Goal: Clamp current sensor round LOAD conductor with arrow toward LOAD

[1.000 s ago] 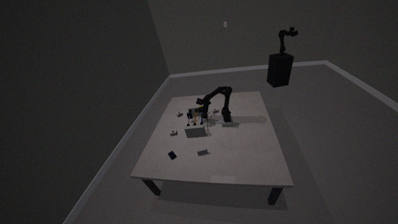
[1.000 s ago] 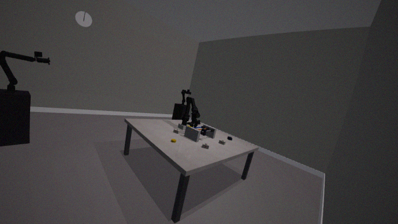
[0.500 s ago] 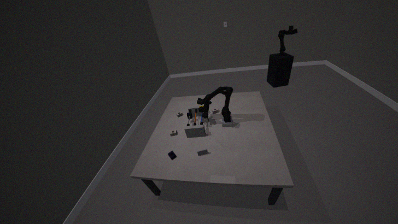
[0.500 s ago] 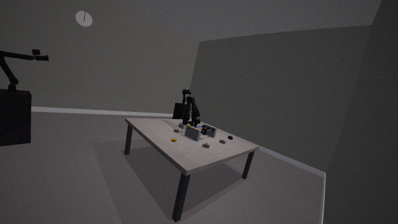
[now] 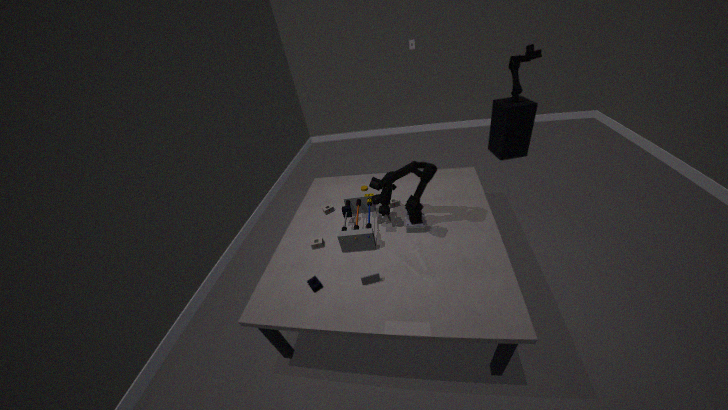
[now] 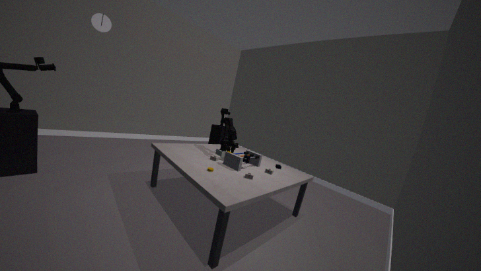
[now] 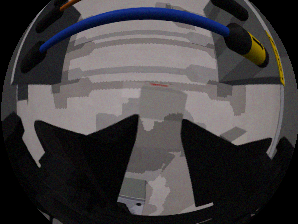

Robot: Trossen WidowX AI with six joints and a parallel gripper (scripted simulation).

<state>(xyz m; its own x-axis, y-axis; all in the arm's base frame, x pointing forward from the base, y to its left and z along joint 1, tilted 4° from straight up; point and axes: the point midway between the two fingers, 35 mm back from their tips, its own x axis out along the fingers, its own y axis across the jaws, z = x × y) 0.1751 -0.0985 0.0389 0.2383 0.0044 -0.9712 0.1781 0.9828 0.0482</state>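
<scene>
My gripper [image 7: 160, 121] [image 5: 385, 211] is shut on a grey block with a thin red line at its edge, which I take to be the current sensor [image 7: 163, 104]. The fingers stand apart at its width; its jaws and arrow are hard to make out. The blue conductor [image 7: 145, 13] [image 5: 368, 214] runs across the top of the wrist view, apart from the fingertips. A yellow band [image 7: 254, 50] with a black mark sits at its right end; its full text cannot be read. In the top view the gripper is right of the blue conductor, on the arm base's side.
An orange conductor [image 5: 357, 216] and a grey one [image 5: 345, 221] run beside the blue, between two grey panels [image 5: 357, 241] [image 6: 232, 161]. A black block [image 5: 344, 209] sits at the grey one. Small grey blocks [image 5: 317, 243] [image 5: 370, 279], a dark box [image 5: 314, 284] and a yellow disc [image 6: 210, 169] lie around.
</scene>
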